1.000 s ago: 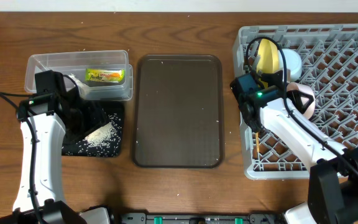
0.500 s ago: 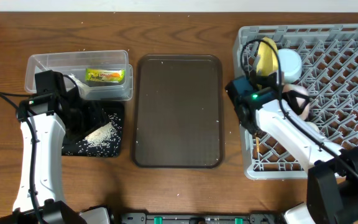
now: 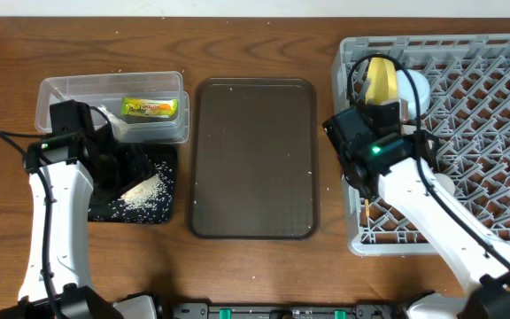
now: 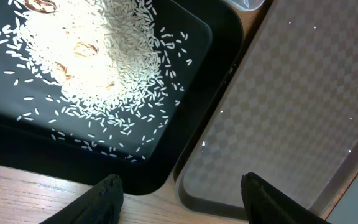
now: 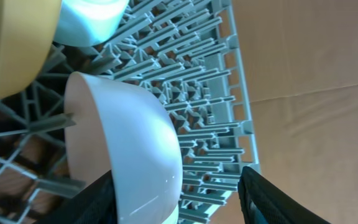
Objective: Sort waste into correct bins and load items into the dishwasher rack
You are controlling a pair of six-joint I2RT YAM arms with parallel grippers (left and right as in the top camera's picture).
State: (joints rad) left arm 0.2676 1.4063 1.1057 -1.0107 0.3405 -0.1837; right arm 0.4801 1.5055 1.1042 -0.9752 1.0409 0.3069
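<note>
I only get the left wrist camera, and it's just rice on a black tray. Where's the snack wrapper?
Observer: The yellow-green wrapper lies in the clear tub, on the far side of the black tray.
Kid: Is anything in the dish rack?
Observer: Yes, a yellow plate stands on edge in the grey rack, near its far left corner.
Kid: What's the other arm doing?
Observer: The right gripper is open over the rack, with a white bowl on its side right in front of it.

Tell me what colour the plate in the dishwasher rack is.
Yellow. The plate shows best in the overhead view.
</note>
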